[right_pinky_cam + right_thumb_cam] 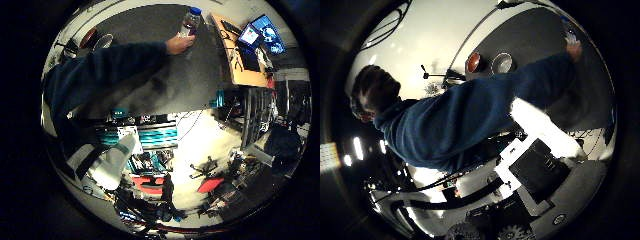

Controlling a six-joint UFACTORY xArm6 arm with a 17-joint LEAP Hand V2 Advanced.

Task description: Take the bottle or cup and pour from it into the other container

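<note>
A clear bottle (191,19) with a blue cap stands upright at the far side of the grey table (140,35). A person's hand (180,44), on a blue-sleeved arm stretched across the table, is at the bottle's base. In the right thumb side palm view a round metal cup (502,63) stands on the table beside a small orange-red object (473,63). My hand (542,135) is well above and away from the table, its white and black fingers reaching out straight, far from bottle and cup.
A wooden desk (243,62) with lit monitors (262,32) stands beside the table. The person's body (440,125) fills the space between my hand and the table. Equipment and red items (150,184) lie on the floor below.
</note>
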